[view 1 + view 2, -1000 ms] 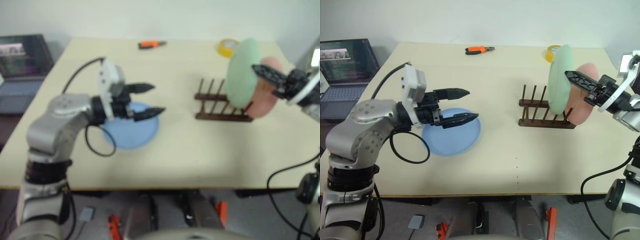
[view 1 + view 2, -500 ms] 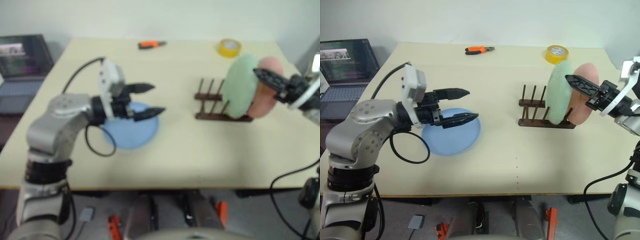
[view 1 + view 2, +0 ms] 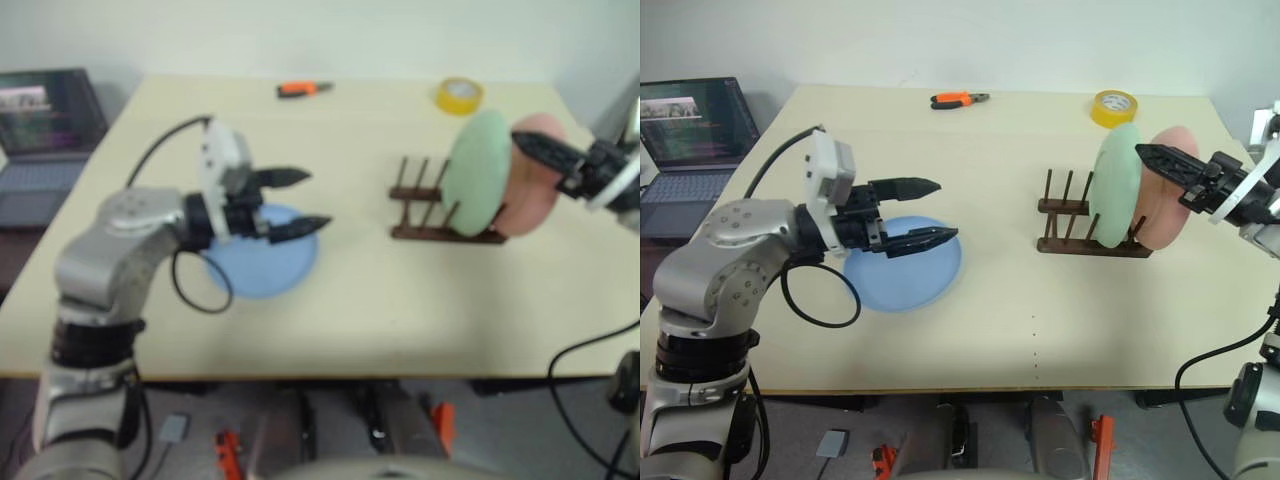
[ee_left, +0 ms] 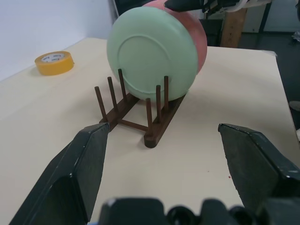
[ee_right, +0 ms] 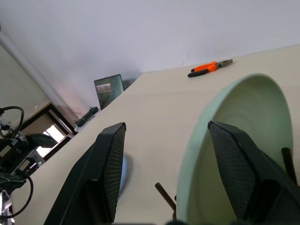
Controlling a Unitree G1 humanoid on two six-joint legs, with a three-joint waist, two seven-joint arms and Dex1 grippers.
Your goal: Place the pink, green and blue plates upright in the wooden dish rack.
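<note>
Clearly, the left pincer [image 3: 925, 212] stood wide open and held nothing, its two black fingers spread level above the blue plate [image 3: 902, 265], which lay flat on the desk [image 3: 1030, 320] left of centre in the head views. Whether the lower finger touched the plate could not be told.

At the right edge of those views, the right pincer [image 3: 1170, 165] had its fingers apart, straddling the top rim of the green plate [image 3: 1114, 183] without clamping it. In its own wrist view one finger sat on each side of that rim, with a gap between. Whether either finger touched the rim could not be told.

The green plate stood upright in the wooden dish rack [image 3: 1080, 232], right of centre, leaning slightly to the right against the pink plate [image 3: 1170, 205], which stood just behind it at the rack's right end. Several pegs at the rack's left end were bare.

Along the desk's far edge, at the top of the frame, lay orange-handled pliers [image 3: 958, 99] and a roll of yellow tape [image 3: 1113, 107], well apart from the rack. An open laptop [image 3: 690, 125] sat off the desk at the upper left.
</note>
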